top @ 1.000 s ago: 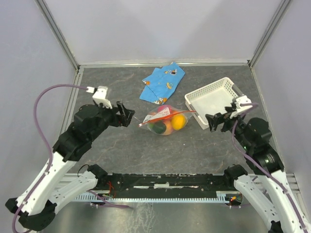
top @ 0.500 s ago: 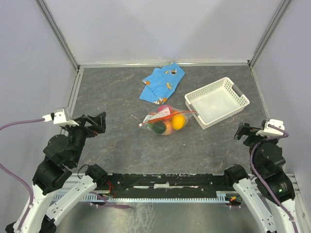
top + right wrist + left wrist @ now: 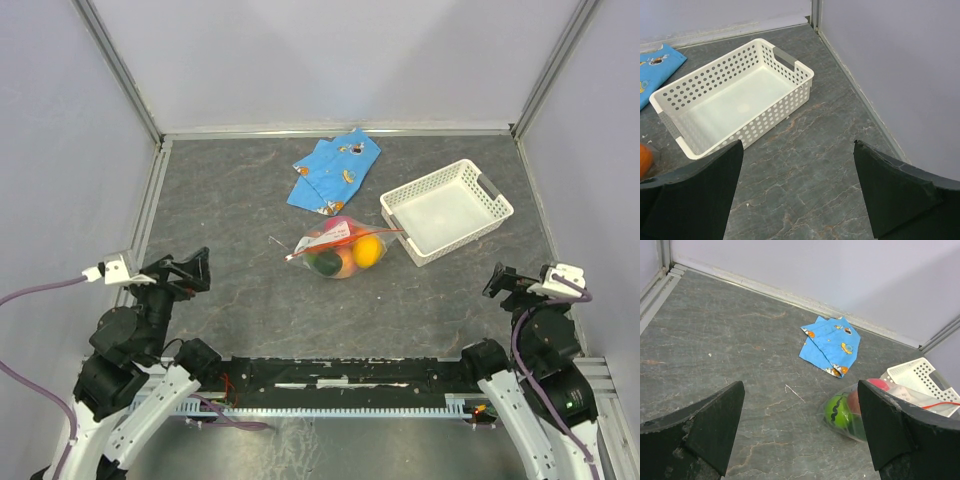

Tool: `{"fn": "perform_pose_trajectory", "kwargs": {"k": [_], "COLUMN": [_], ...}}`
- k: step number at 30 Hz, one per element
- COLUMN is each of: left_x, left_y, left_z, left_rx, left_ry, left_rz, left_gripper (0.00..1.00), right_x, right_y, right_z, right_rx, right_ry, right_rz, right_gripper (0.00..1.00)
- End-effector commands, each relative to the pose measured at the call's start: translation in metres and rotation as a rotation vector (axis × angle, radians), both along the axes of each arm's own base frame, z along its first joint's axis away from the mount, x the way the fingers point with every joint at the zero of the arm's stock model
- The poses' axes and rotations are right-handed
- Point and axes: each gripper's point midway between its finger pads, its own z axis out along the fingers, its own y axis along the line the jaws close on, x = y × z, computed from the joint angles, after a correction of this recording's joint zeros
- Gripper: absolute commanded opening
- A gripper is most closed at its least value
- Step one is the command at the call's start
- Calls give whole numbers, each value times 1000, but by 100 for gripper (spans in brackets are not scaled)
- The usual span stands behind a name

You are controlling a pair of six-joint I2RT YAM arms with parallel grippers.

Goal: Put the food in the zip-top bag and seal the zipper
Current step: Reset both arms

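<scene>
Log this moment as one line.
bag: mid-table, food inside | zipper: seal unclear | left claw: open, empty, near base | right claw: open, empty, near base | basket: right of bag

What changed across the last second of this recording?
Both arms pulled back toward their bases. The left tool left its spot beside the zip-top bag for the near-left side of the table, and the right tool went from the white basket to the near-right side. Both are open and empty. The bag, the food inside it, the basket and the blue cloth did not move.
</scene>
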Motion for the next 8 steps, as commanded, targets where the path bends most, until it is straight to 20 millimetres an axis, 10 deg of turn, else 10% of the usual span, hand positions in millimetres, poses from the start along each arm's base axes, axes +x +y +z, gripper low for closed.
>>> {"fn": "perform_pose_trajectory", "kwargs": {"k": [1,8], "left_x": [-7,-13], "left_y": [6,13], "left_z": [5,-5], "left_rx": [-33,-22], "left_ry": [-39,-26], "left_rz": [10,20], "left_gripper": [99,99], "right_x": [-1,0], "right_y": [-5,-5], "right_z": [8,7], "right_rx": [26,30], "right_ry": [-47,-49], "right_rz": [-34,-36], "right_gripper": [99,99]}}
